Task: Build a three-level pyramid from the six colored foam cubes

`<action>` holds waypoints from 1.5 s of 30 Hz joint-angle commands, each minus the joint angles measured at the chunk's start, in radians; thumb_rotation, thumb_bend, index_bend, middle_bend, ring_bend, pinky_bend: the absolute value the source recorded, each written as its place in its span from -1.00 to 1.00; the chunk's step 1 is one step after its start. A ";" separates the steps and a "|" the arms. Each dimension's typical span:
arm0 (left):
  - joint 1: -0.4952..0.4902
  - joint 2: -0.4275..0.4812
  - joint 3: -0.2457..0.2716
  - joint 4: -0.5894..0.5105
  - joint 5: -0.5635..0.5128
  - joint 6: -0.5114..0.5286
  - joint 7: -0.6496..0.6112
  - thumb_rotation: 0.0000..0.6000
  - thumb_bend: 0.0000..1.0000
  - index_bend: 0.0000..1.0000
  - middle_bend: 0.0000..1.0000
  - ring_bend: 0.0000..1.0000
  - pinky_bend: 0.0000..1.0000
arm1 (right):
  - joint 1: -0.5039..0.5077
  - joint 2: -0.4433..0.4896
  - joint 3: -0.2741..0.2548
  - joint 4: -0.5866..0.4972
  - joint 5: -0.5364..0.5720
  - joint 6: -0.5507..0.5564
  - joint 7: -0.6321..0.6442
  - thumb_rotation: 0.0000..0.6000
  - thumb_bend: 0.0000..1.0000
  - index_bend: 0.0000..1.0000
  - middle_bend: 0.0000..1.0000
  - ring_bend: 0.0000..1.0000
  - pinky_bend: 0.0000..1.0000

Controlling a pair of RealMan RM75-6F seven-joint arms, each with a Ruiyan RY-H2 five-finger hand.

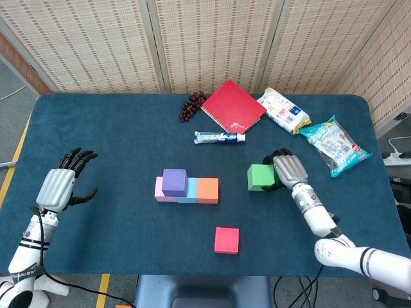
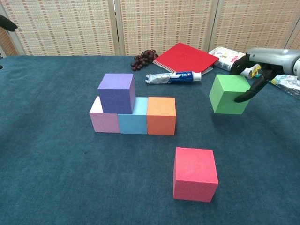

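Observation:
A row of pink (image 2: 103, 120), light blue (image 2: 132, 122) and orange (image 2: 161, 116) cubes sits mid-table, with a purple cube (image 2: 116, 93) on top at its left end. My right hand (image 1: 288, 171) grips the green cube (image 2: 228, 94), tilted and lifted just off the cloth, to the right of the row. The red cube (image 2: 195, 174) lies alone nearer the front edge. My left hand (image 1: 60, 186) hovers open at the far left, away from all cubes; the chest view shows only its fingertips (image 2: 8, 23).
Along the back lie a bunch of grapes (image 1: 191, 106), a red notebook (image 1: 232, 106), a toothpaste tube (image 1: 219, 137) and two snack packets (image 1: 283, 110) (image 1: 334, 144). The blue tablecloth (image 1: 128, 231) covers the whole top.

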 commanded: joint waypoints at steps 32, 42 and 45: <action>0.139 -0.043 0.045 0.098 0.164 0.094 -0.021 1.00 -0.43 -0.66 -0.72 -0.96 -0.75 | 0.487 -0.194 0.131 -0.261 0.739 0.333 -0.553 1.00 -0.46 0.24 -0.07 -0.41 -0.55; 0.150 -0.044 0.045 0.107 0.180 0.082 -0.048 1.00 -0.44 -0.68 -0.75 -0.99 -0.75 | 0.525 -0.244 0.154 -0.220 0.806 0.359 -0.599 1.00 -0.46 0.21 -0.07 -0.41 -0.55; 0.154 -0.046 0.044 0.112 0.185 0.083 -0.057 1.00 -0.43 -0.68 -0.76 -0.99 -0.75 | 0.531 -0.255 0.155 -0.212 0.814 0.370 -0.611 1.00 -0.46 0.20 -0.07 -0.41 -0.55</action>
